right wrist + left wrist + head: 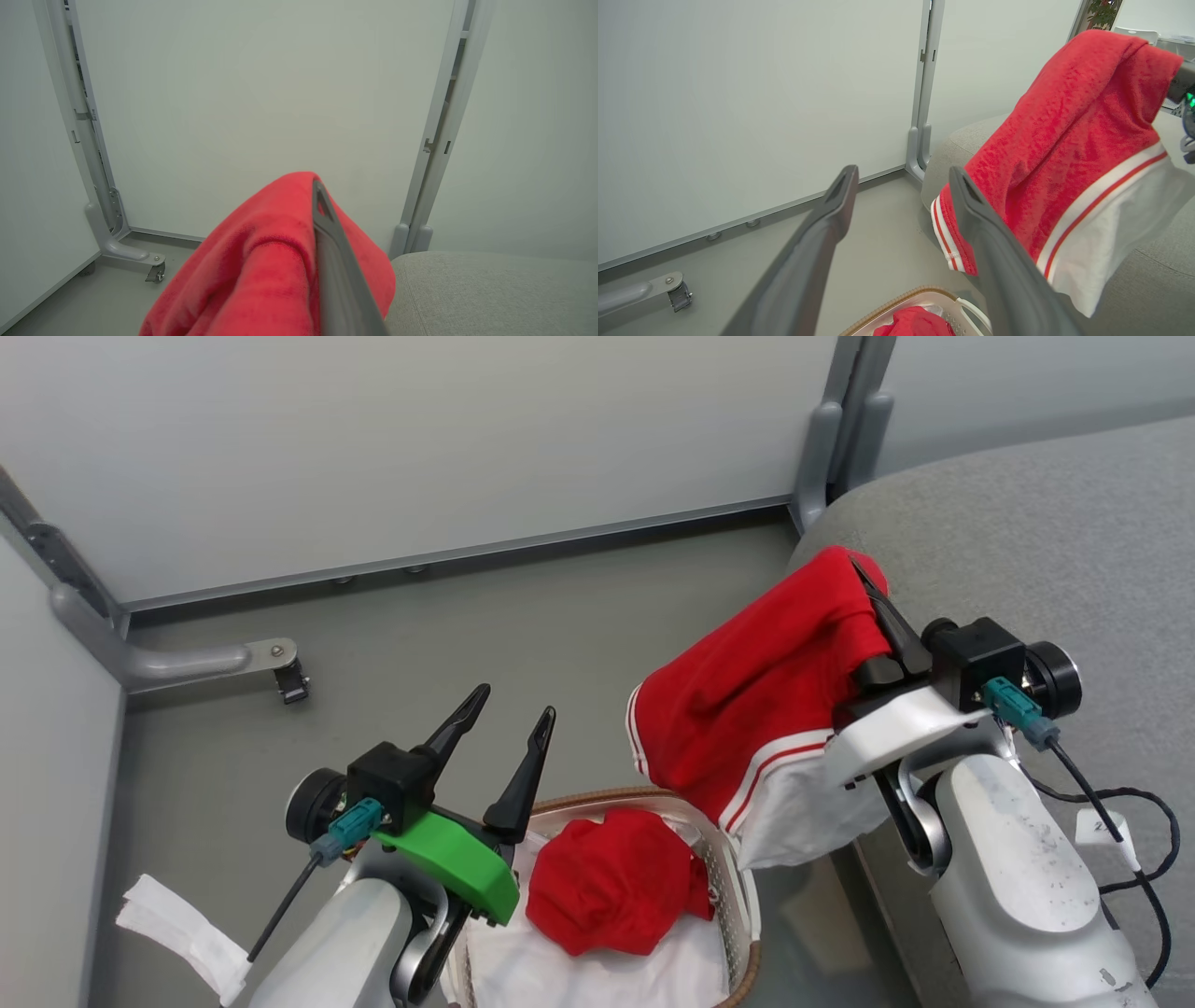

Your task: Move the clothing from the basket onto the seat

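Big garment (pixel 747 709) is bright red, white stripe trim, white lining underneath. Smaller garment (pixel 607 891) is plain red too, on a white sheet (pixel 597 980). Basket (pixel 733 887) is cream with little holes and a brown woven rim. Couch (pixel 1027 523) is heathered grey, floor (pixel 467 616) flat grey. Left claw (pixel 514 701): black fingers, green mount.

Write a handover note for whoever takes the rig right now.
Right end effector: shut on the red garment with white stripe trim, which hangs by the seat edge, above the basket rim.
Left end effector: open, holding nothing, above the basket's left side.
Second red garment: in the basket, on a white sheet.
Done: first garment lifted out.
Left: lay it on the seat, then fetch the second.
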